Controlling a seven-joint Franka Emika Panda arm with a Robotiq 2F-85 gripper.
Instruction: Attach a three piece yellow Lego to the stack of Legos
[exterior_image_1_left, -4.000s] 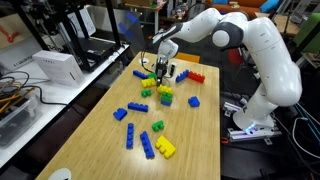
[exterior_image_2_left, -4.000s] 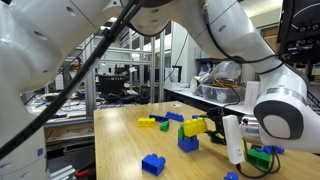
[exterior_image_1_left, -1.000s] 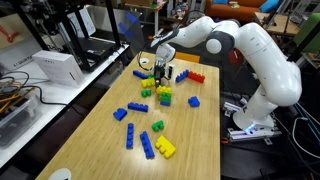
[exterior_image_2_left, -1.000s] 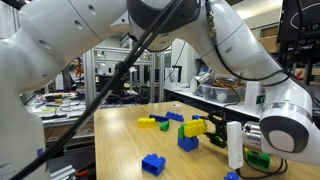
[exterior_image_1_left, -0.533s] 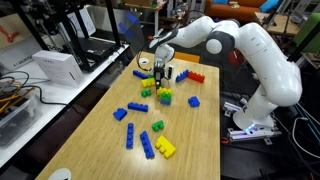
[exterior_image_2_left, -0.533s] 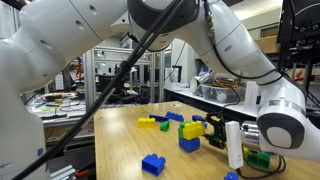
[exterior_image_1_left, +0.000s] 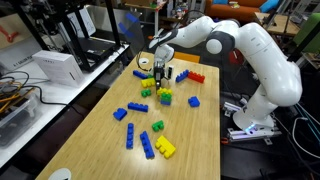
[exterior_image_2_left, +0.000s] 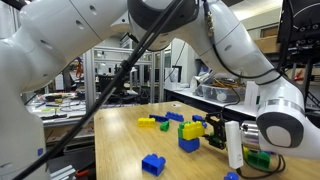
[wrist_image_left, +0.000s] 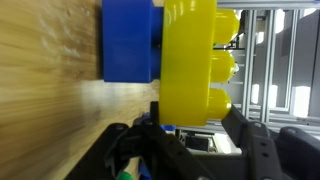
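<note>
The three piece yellow Lego (wrist_image_left: 195, 60) is filling the wrist view right now. Its 3 studs are lined up along one side, and its opposite face is laid against a blue brick (wrist_image_left: 130, 40) that rests on the wooden surface (wrist_image_left: 50, 60). The near end of the yellow piece is seen overhanging the blue brick, and it is there that the fingers (wrist_image_left: 252, 150) are placed, 1 on each side. They are held partly open and do not appear to be pinching that end, though the contact itself is blurred at this close range. In an exterior view the same yellow piece is seen lying level on top of the blue brick, with the dark fingers at its end. The stack of Legos (exterior_image_1_left: 146, 91), a small green pile, is picked out in an exterior view near the fingers and right against the yellow piece, on the same blue brick, so the yellow piece is already on the stack. The task is judged to be near its end: the yellow piece is resting on the stack, not gripped. Loose bricks (exterior_image_1_left: 135, 108) are scattered across the surface.
</note>
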